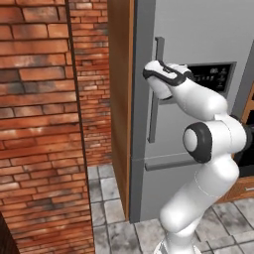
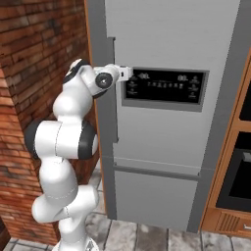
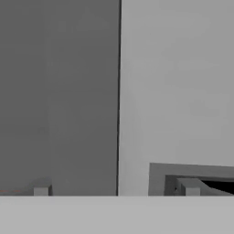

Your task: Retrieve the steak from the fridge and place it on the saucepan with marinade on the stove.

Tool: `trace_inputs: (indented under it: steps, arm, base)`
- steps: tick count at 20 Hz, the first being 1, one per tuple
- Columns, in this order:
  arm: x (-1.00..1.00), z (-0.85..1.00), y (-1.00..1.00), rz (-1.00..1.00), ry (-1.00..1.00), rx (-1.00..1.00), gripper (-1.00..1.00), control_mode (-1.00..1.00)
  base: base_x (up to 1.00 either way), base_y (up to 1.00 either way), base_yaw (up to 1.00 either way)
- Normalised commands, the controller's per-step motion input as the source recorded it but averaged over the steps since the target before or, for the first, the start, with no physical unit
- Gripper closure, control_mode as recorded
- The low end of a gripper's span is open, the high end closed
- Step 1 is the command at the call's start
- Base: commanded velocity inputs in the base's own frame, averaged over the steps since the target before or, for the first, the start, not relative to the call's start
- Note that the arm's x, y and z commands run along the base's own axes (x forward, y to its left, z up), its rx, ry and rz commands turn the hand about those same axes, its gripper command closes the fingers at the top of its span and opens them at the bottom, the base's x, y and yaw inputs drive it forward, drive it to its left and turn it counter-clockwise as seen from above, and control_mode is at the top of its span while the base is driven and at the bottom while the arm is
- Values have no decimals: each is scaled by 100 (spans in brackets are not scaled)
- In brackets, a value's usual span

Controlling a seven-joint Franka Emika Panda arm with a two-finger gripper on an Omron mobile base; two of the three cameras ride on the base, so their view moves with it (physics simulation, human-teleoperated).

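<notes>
**A:** Steak first: where is it?

**B:** Can't see it. The fridge [image 2: 166,147] door is closed, so if the meat is in there, it sits behind that grey steel. Its looks I can't describe from here.

**A:** Then how will it handle, at a guess?

**B:** Raw meat is probably light, limp and slick. I'd expect it to sag over the fingers, so a grip across the middle of the slab, pinching it flat, seems safest. Not fragile, but it could slide out.

**A:** And what has to be grabbed right now?

**B:** The handle [image 1: 155,94], a long upright bar near the door's left edge. It looks stiff and smooth; taking it around the bar partway up should give good leverage. The door may be heavy to swing.

**A:** Where's the claw [image 2: 128,73]?

**B:** Up against the door front, just beside the dark display [image 2: 164,88] and near the bar. Its fingers stand fully apart and hold nothing. The hand camera looks straight at the steel, with a vertical seam running down the middle.

**A:** So the task has hardly started?

**B:** I'd judge so: door shut, nothing fetched.
</notes>
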Motion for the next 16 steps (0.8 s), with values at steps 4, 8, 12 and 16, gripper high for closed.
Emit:
trace_inputs:
  steps: [4,8,12,16]
  arm:
    - [61,0,-3,0,8,0,100,-100]
    - [21,0,0,0,10,0,100,-100]
    - [-18,17,2,0,20,-2,100,-100]
    - [-71,25,-27,0,22,0,100,-100]
  base:
    - [0,0,0]
    - [0,0,0]
    - [0,0,0]
    - [0,0,0]
